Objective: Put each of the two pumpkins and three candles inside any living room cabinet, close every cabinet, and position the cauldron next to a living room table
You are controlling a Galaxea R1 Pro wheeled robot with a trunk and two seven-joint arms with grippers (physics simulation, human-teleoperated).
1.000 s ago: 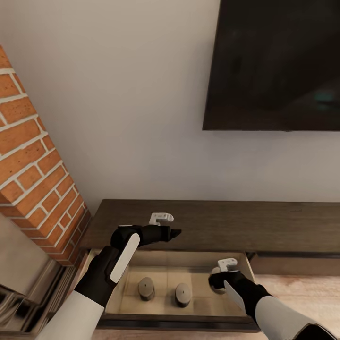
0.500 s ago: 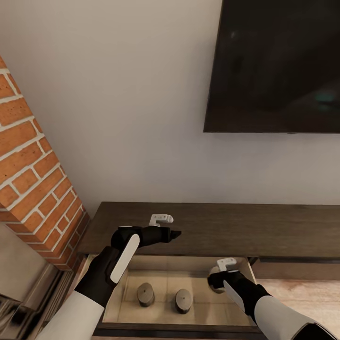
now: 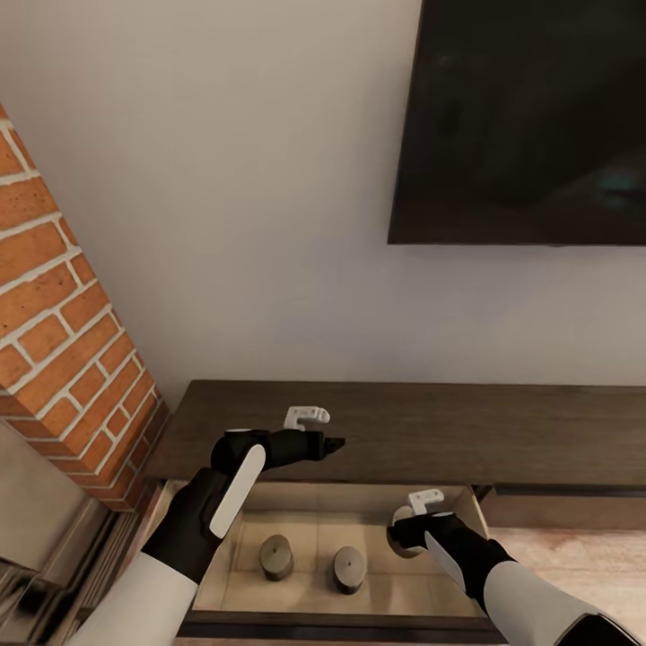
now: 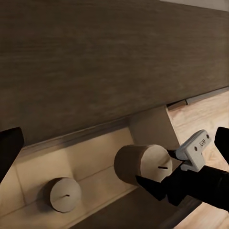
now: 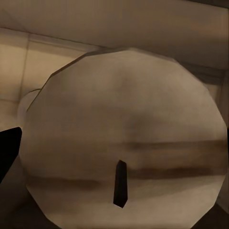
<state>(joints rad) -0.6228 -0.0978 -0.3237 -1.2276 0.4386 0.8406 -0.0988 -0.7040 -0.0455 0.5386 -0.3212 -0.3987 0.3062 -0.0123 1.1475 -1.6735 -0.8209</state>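
Left claw [image 3: 334, 442] hovers with jaws apart; right claw [image 3: 399, 538] is clamped, arm bent inward.

Two candles [image 3: 312, 561] (side by side) inside cabinet [image 3: 431, 431] drawer.

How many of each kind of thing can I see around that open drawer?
Candles: 3, two standing in the drawer, one in the right gripper
Cabinets: 1
Televisions: 1
Brick fireplaces: 1
Total: 6

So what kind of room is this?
Most likely a living room. A big dark TV screen hangs on the wall above a long low wooden cabinet, and a red brick fireplace stands beside it.
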